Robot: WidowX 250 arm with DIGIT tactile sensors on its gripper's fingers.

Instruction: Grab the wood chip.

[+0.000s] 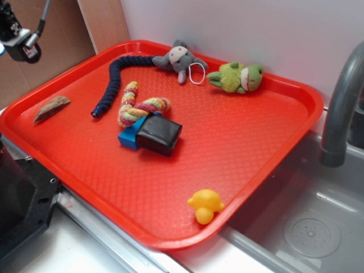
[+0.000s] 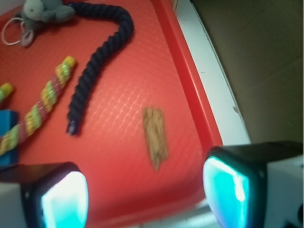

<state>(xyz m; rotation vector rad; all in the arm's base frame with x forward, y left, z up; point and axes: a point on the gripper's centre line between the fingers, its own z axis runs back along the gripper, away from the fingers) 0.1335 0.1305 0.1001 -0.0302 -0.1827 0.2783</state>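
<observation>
The wood chip point(image 1: 51, 108) point(image 2: 155, 137) is a small brown sliver lying flat near the left rim of the red tray point(image 1: 239, 153) point(image 2: 123, 156). In the exterior view only part of the arm shows at the top left corner, high above the tray and well above the chip. The wrist view looks down between my gripper's point(image 2: 145, 194) two cyan-padded fingers point(image 2: 64, 199), which stand wide apart with nothing between them. The chip's pointed end lies just ahead of the gap, nearer the right finger.
On the tray lie a dark blue rope point(image 1: 114, 85) point(image 2: 102, 57), a multicoloured rope point(image 1: 139, 105), a black and blue block point(image 1: 152, 135), a grey plush point(image 1: 179, 60), a green frog plush point(image 1: 239, 77) and a yellow duck point(image 1: 205, 206). A sink and grey faucet point(image 1: 341, 108) stand at right.
</observation>
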